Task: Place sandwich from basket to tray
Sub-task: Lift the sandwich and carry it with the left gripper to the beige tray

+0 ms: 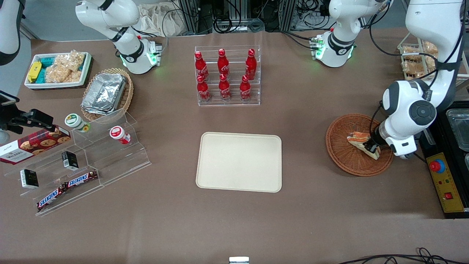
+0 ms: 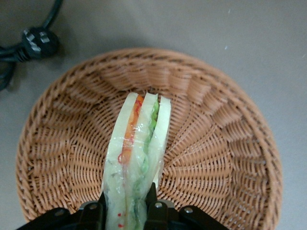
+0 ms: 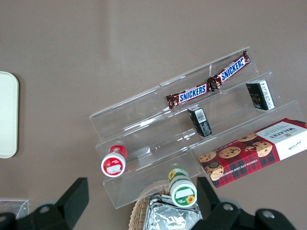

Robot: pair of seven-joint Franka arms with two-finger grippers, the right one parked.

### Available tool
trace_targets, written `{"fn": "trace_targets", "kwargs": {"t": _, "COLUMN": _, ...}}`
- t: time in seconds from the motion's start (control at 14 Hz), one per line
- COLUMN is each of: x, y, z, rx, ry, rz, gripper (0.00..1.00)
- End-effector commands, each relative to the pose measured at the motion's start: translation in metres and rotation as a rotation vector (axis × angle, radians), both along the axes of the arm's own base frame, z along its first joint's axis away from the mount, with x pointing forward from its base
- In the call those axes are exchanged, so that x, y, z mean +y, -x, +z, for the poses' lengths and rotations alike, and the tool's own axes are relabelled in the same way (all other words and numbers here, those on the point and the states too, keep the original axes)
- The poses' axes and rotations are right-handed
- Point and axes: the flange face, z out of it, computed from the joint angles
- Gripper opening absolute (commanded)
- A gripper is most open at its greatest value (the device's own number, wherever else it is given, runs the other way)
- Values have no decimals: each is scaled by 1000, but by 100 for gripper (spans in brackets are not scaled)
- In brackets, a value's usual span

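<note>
So the gripper (image 2: 127, 208) is clamped on the sandwich (image 2: 139, 153), which sits just over the basket (image 2: 57, 143) — the carry to the bare tray (image 1: 239, 161) is all left, I'd say.

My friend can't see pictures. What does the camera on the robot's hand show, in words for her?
The gripper pinches one end of a clear-wrapped sandwich, whose orange and green filling shows between pale bread slices. The sandwich is over the middle of a round brown wicker basket on a plain brown table, with a black cable lying beside the basket.
</note>
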Motion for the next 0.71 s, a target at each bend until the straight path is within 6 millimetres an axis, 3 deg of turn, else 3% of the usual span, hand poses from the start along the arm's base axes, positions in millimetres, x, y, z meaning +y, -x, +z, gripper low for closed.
{"fn": "trace_targets", "kwargs": {"t": 0.0, "x": 5, "y": -22, "z": 59, "rx": 31, "ry": -25, "rz": -1, "gripper": 0}}
{"fn": "trace_targets", "kwargs": {"t": 0.07, "x": 1, "y": -33, "z": 84, "rx": 47, "ry": -22, "rz": -3, "gripper": 0}}
{"fn": "trace_targets", "kwargs": {"t": 0.29, "x": -38, "y": -58, "z": 179, "rx": 84, "ry": 22, "rz": -108, "gripper": 0}}
{"fn": "trace_targets", "kwargs": {"t": 0.43, "x": -92, "y": -59, "z": 239, "rx": 90, "ry": 54, "rz": -226, "gripper": 0}}
{"fn": "trace_targets", "kwargs": {"t": 0.57, "x": -161, "y": -65, "z": 260, "rx": 50, "ry": 98, "rz": -381, "gripper": 0}}
{"fn": "trace_targets", "kwargs": {"t": 0.64, "x": -198, "y": -65, "z": 252, "rx": 58, "ry": 130, "rz": -481, "gripper": 0}}
